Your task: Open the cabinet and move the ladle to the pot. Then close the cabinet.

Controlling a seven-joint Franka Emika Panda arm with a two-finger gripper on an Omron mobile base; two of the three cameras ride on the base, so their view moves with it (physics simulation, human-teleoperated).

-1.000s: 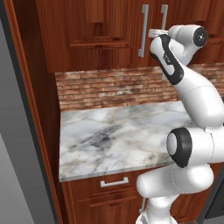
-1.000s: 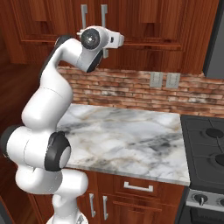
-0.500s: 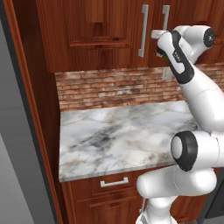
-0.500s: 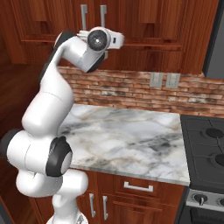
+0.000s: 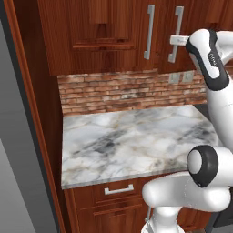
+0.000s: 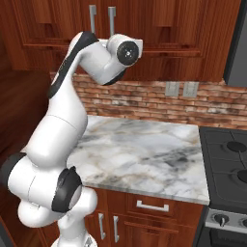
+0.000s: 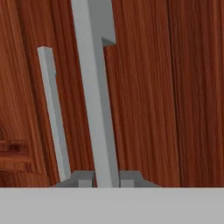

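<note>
Cabinet: the cabinet (image 5: 113,36) of reddish-brown wood hangs on the wall above the tabletop (image 5: 132,141); the left panelled door lies closed, the right one is slightly ajar.
Handles: two long vertical silver bars stand side by side at the meeting edges of the doors, the left handle (image 5: 149,32) and the right handle (image 5: 176,34); in the right base view they appear as the pair at the top, with the right handle (image 6: 111,19) partly behind the arm.
Pincer: the pincer (image 7: 106,178) is raised to the cabinet front; in the hand view its two grey fingertips (image 7: 82,178) stand on either side of the right handle (image 7: 97,100), pinching the bar near its lower part. In the left base view the pincer (image 5: 175,41) meets the same bar from the right.
Second bar in hand view: the left handle (image 7: 53,113) runs beside the gripped one, apart from the fingertips.
Arm: the white arm (image 6: 72,96) rises from the base and bends up to cabinet height.
Tabletop: grey-veined marble, backed by a red brick wall strip (image 5: 127,88).
Stove: a dark stove (image 6: 226,164) adjoins the tabletop on the right in the right base view.
Base cabinets: a drawer with a short horizontal pull (image 5: 118,189) sits below the tabletop edge.
Ladle and pot: their position cannot be told from these views.
</note>
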